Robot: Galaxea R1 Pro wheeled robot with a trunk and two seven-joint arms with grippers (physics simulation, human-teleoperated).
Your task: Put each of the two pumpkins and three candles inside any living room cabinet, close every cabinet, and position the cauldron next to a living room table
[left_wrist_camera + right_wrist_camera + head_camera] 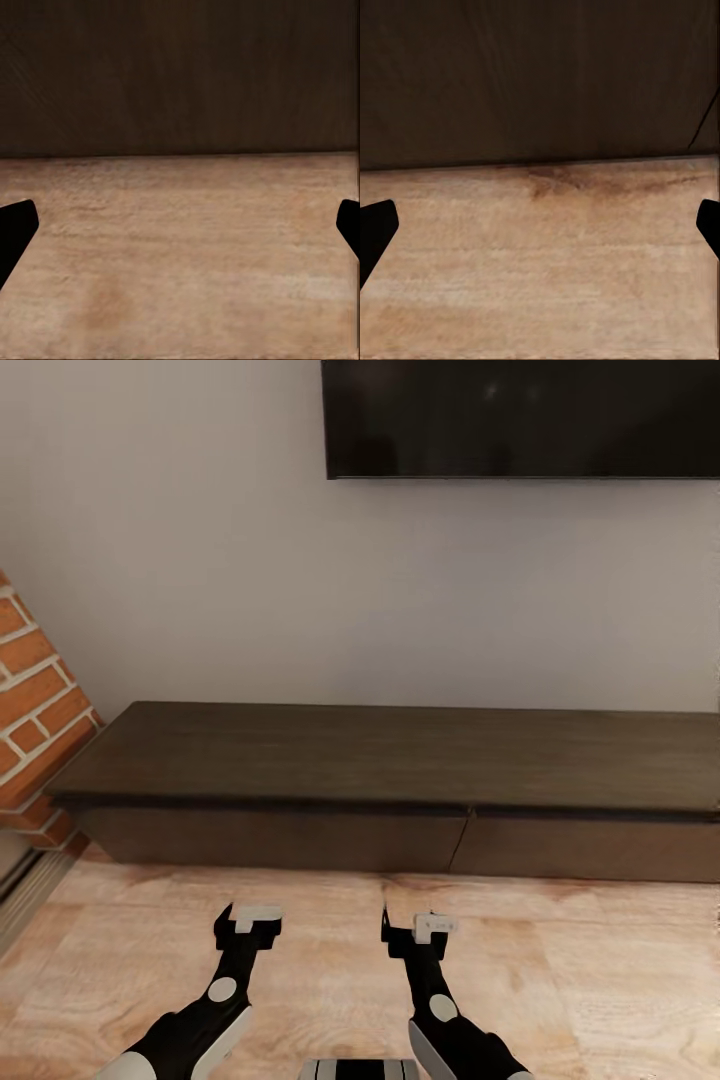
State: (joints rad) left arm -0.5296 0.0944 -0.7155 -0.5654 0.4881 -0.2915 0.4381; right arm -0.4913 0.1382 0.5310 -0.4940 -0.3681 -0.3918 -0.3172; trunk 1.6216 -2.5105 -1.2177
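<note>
The long, low, dark brown cabinet point(400, 760) stands against the white wall with its fronts shut and its flat top bare. A seam between two fronts shows in the right wrist view, on the cabinet point(540, 75). My left gripper point(248, 916) and right gripper point(420, 926) hover low over the wooden floor just in front of it, both open and holding nothing. In each wrist view the dark fingertips point(15, 232) point(375, 232) sit far apart, facing the cabinet front point(180, 75). The pumpkins, candles, cauldron and table are out of view.
A dark television point(520, 418) hangs on the wall above the cabinet. A red brick wall point(30, 700) juts out at the cabinet's left end, with a grey floor strip point(25, 890) below it. Light wooden floor point(560, 960) lies between me and the cabinet.
</note>
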